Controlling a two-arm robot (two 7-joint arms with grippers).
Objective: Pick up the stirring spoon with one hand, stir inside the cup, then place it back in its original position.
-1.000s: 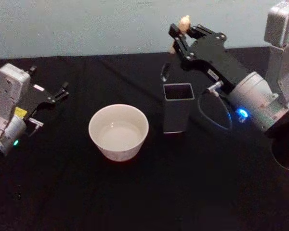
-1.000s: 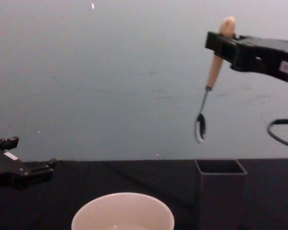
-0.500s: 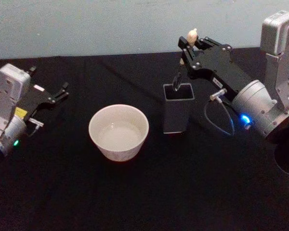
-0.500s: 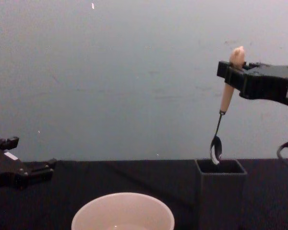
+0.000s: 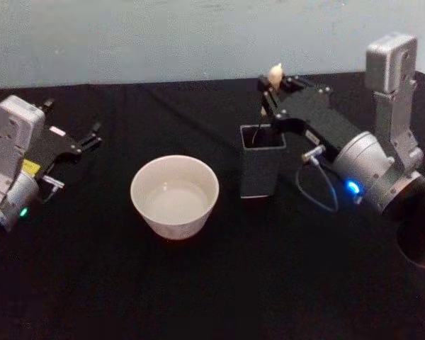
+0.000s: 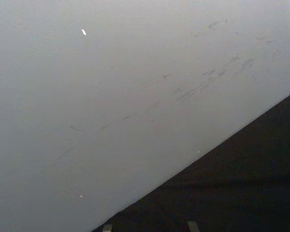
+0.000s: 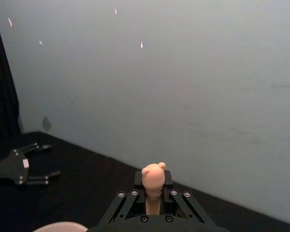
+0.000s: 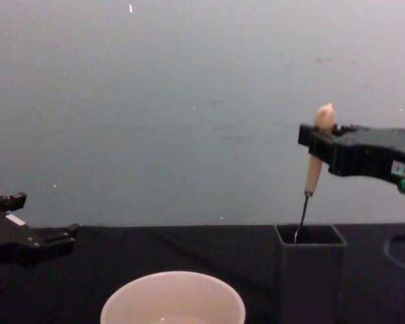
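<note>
From the head view, the right end effector (image 5: 275,86) grips the spoon (image 5: 270,88) by its cream handle directly above the holder (image 5: 262,161), long axis near upright, bowl already inside the opening; the cup (image 5: 174,195) sits beside the holder on the black tabletop (image 5: 198,283), with the left end effector (image 5: 88,136), fingers spread, parked well beyond the cup. In the right wrist view, the fingers (image 7: 135,198) pinch just under the knob. From the chest view, the neck enters the holder, so a straight descent and release should finish the task.

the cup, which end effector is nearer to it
Left, narrowly. The left end effector hovers open beside the cup; the right end effector holds the stirring spoon over the holder.
</note>
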